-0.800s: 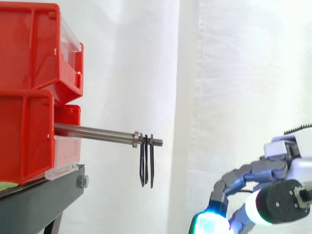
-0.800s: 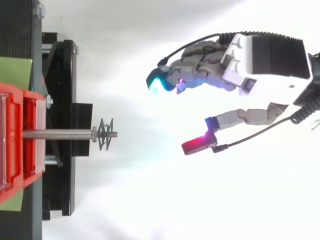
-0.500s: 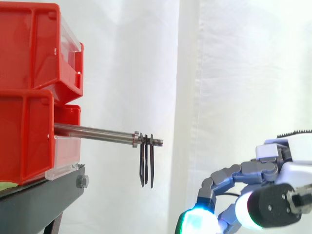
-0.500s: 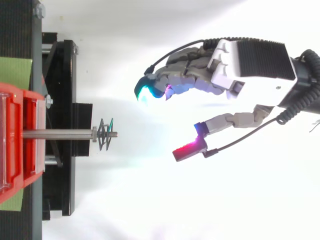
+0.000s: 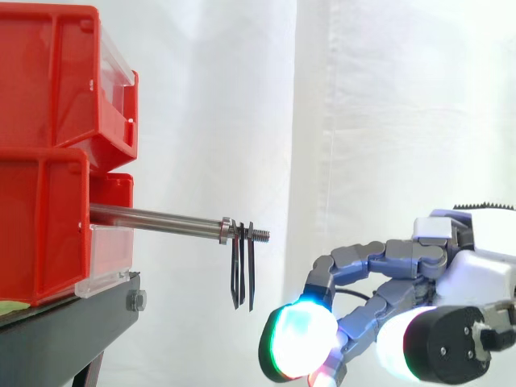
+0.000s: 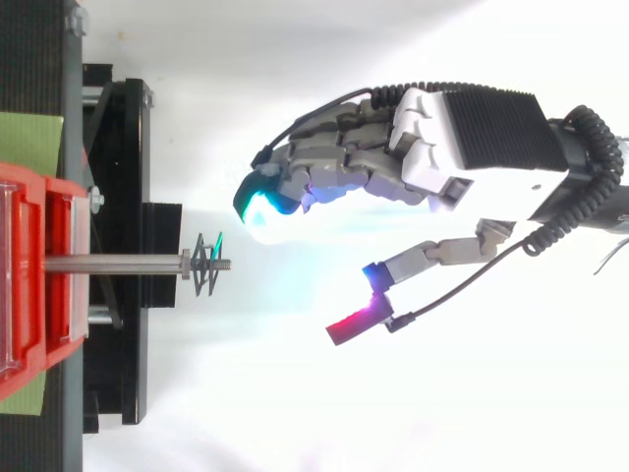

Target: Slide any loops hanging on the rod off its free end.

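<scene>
Loops (image 5: 242,266) hang at rod (image 5: 161,219) tip before red bins (image 5: 48,161); hand (image 6: 432,147) nearby, loosely spread, holding nothing

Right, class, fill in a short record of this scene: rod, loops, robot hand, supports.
rod: metal, sticking out from the red bins
loops: dark, hanging near the rod's free end
robot hand: open, holding nothing, apart from the loops, lower than the rod's tip
supports: red bins stacked on a black stand
task state: loops not yet off
</scene>
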